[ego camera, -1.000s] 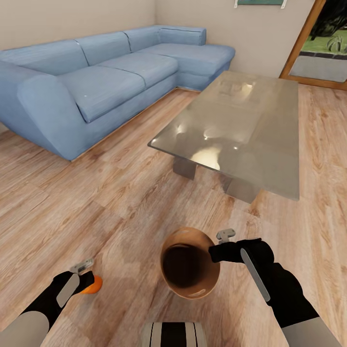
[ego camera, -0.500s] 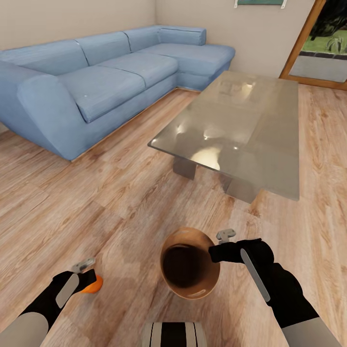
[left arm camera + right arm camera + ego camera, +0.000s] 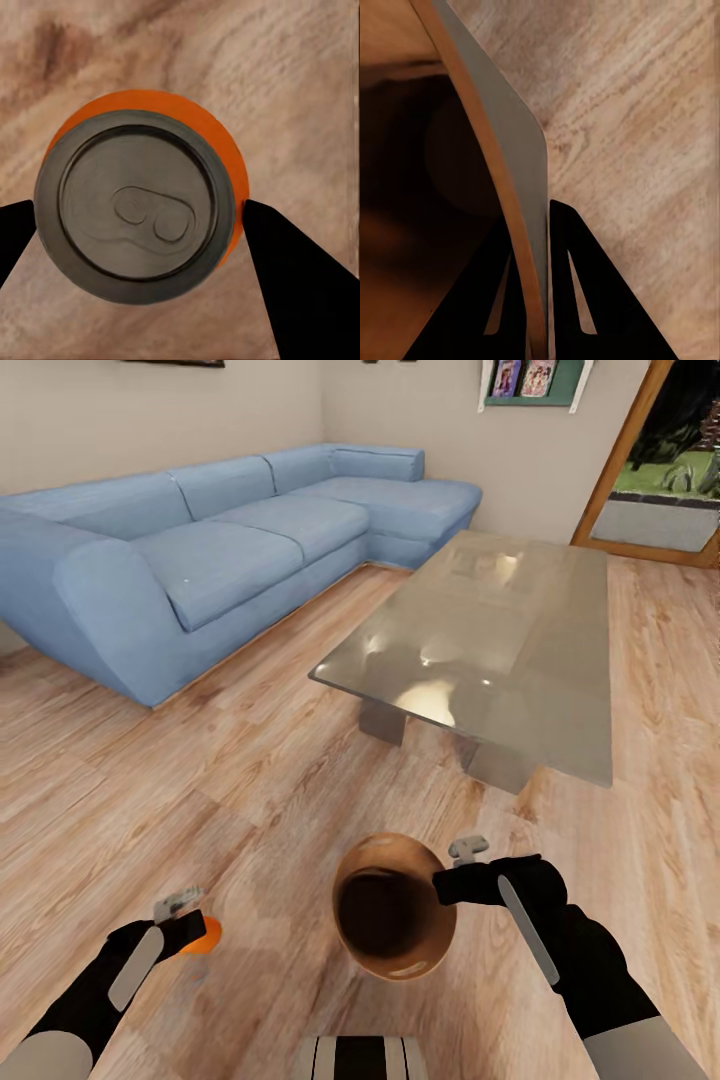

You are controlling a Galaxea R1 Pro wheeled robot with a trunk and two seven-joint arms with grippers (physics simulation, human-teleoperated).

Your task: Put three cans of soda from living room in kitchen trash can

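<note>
On the wood floor (image 3: 150, 780) of the living room, low in the head view, the robot's two arms reach forward side by side. The left tool (image 3: 188, 920) pinches an orange soda can (image 3: 204, 935), which peeks out just past the dark fingers above the floorboards. In the left wrist view the can (image 3: 142, 202) is seen from straight above: a grey silver top with its pull tab, an orange rim of body around it, and a black finger (image 3: 300, 285) pressed against each side of it, so the tool is closed on the can.

The right tool (image 3: 452, 880) grips the trash can (image 3: 392, 908) by its rim on the side nearest that arm. The pail's round mouth faces the head camera, copper-brown around the lip and dark deeper in. In the right wrist view the pail's thin wall (image 3: 502, 172), grey outside and brown inside, runs between the two black fingers (image 3: 574, 292), one on the inner side and one on the outer, clamped onto it.

The orange can and the pail are apart, with bare floor between them. Beyond them stands a low grey tabletop (image 3: 490, 640) with a glossy, reflecting surface. A long light-blue corner sofa (image 3: 220, 550) runs along the wall on the left side, and a wood-framed doorway (image 3: 660, 470) opens at the far right.
</note>
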